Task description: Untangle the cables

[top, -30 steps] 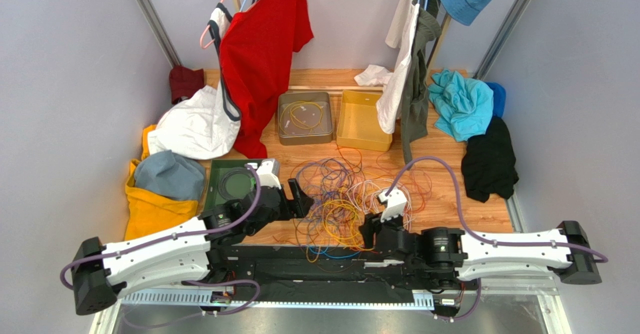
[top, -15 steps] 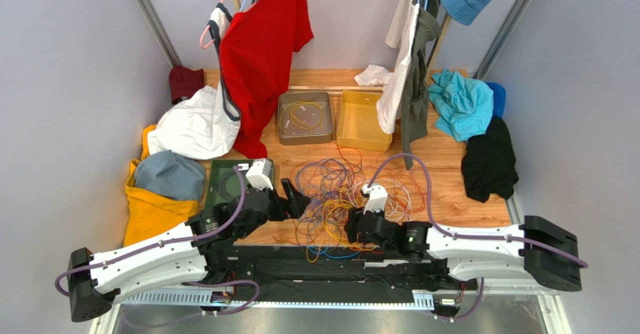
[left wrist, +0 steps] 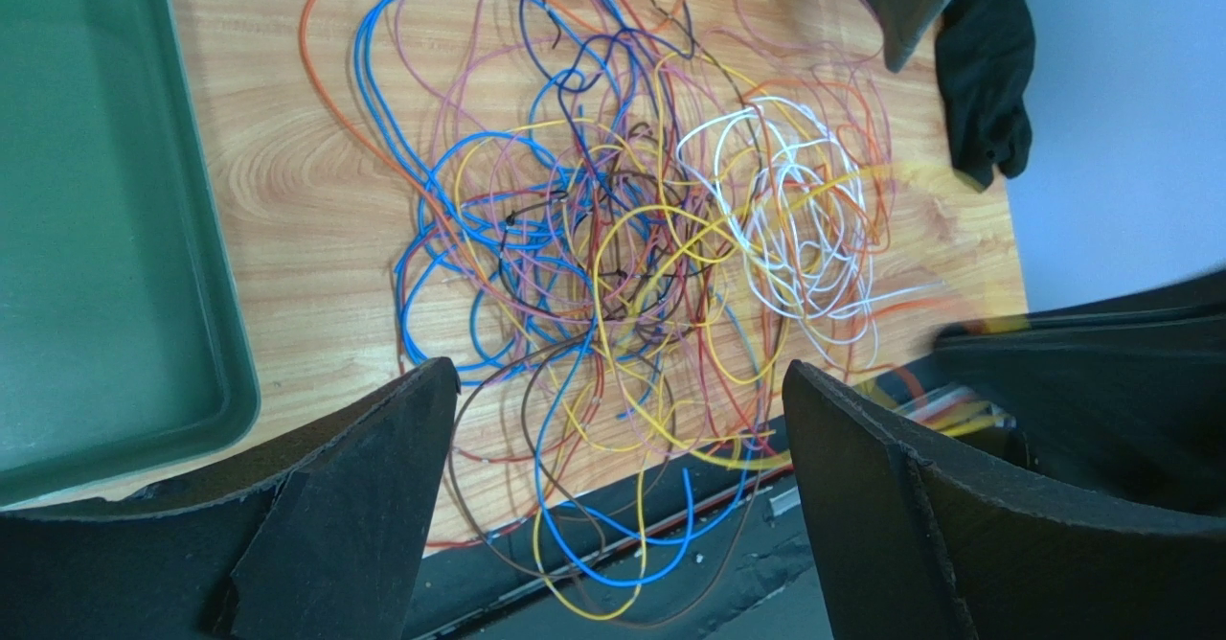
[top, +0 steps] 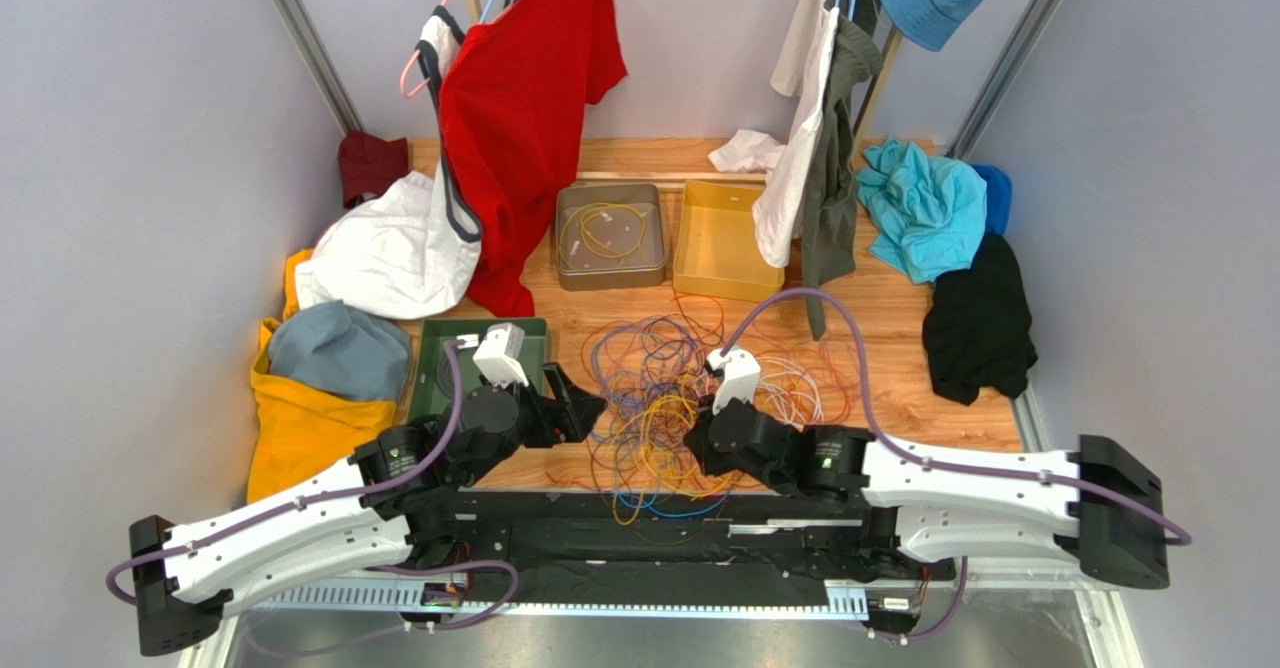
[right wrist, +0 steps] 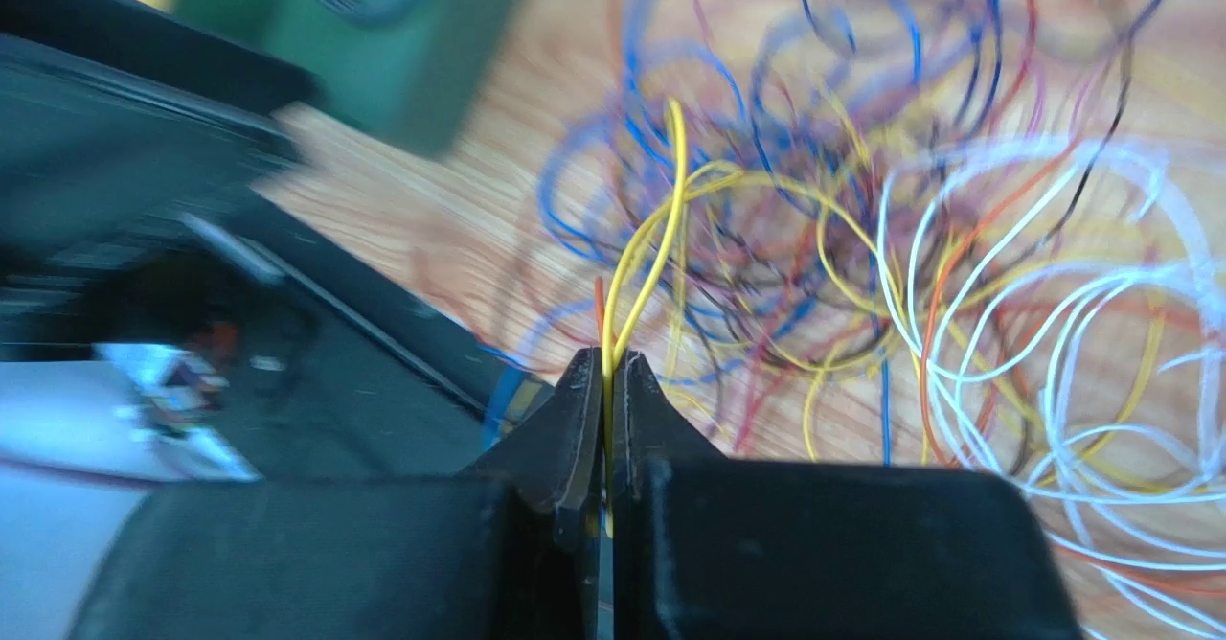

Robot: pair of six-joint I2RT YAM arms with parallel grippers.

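The cables [top: 669, 391] lie in one loose tangle on the wooden table [top: 887, 361], in the middle of its near half, between the two arms. A few yellow and blue loops spill over the near table edge onto the black strip [left wrist: 720, 554] in front of the arm bases.

The right pincer [right wrist: 606, 367] is clenched on a single yellow cable [right wrist: 651, 238] — the strand comes up from between the closed fingertips, rises, and bends back into the heap. The right wrist view is blurred, so the other strands near the fingertips cannot be told apart.

The left pincer [left wrist: 619, 382] is released, its two dark fingers spread wide and gripping nothing. It hangs over the near left part of the tangle, and the cables show in the gap between the fingers.

Seen from the left wrist, blue cable [left wrist: 410, 259] makes the widest loops on the side nearest the green tray [left wrist: 87, 180], which sits just beside the heap. The white cable [left wrist: 792, 223] is bunched on the opposite side — toward a black garment [left wrist: 993, 65] at the table's right edge.

Beyond the tangle stands a grey bin [top: 562, 248] with a yellow coil [top: 609, 233] inside, and a yellow bin [top: 729, 248] just beside it on the right.
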